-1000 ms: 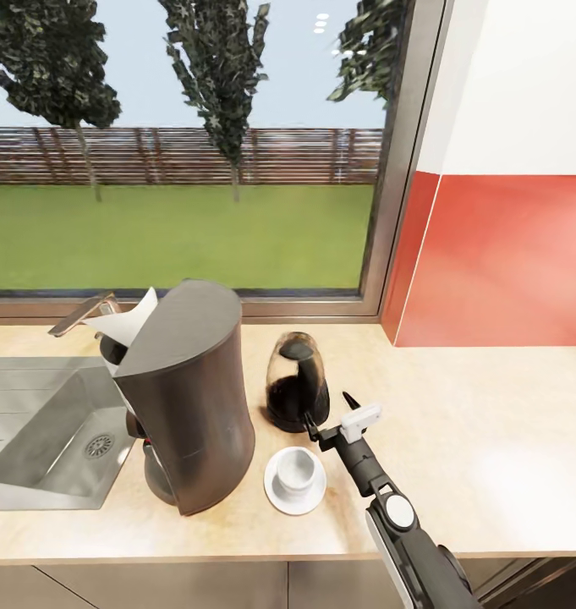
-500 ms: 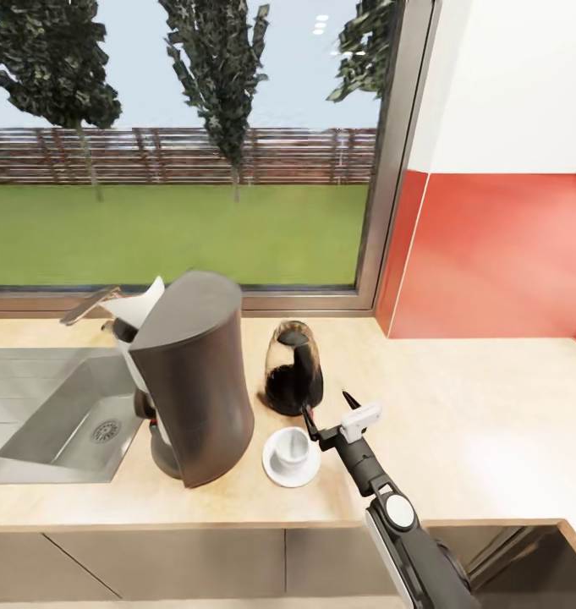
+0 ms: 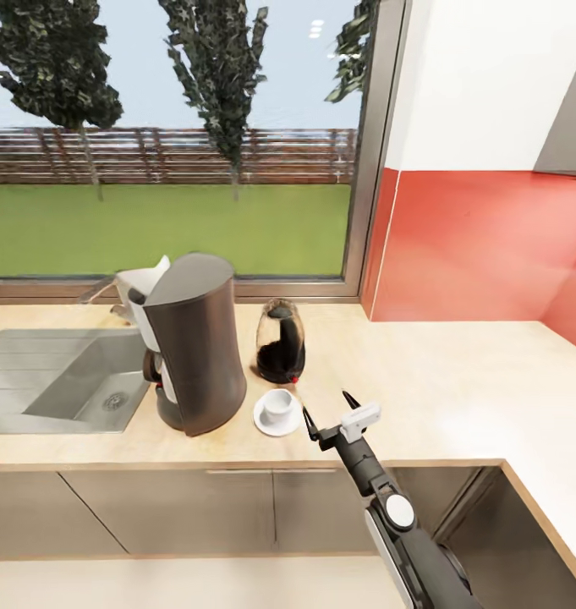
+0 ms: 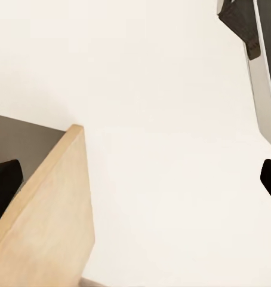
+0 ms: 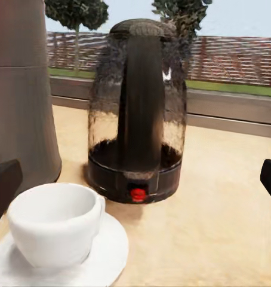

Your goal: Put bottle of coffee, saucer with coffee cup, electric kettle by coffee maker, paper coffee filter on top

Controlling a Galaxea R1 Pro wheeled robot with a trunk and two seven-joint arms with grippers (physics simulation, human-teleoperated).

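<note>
Coffee maker (image 3: pixel 193 355), kettle (image 3: pixel 280 342), cup (image 3: pixel 277 405) on saucer (image 3: pixel 277 418) all sitting grouped on countertop (image 3: pixel 457 389), right gripper (image 3: pixel 328 413) hanging open just off the saucer

Sink (image 3: pixel 59 385) lying left of maker, window (image 3: pixel 169 144) behind, red wall (image 3: pixel 482 245) to the right; nothing standing btwn gripper & cup. Maker standing upright, tall dark grey, curved back facing cam, front toward sink, white filter (image 3: pixel 146 283) poking up at top. Kettle upright w/ handle & red switch (image 5: pixel 137 194) facing gripper. Left gripper: can't tell its state, fingertips (image 4: pixel 5 185) showing at frame edges
</note>
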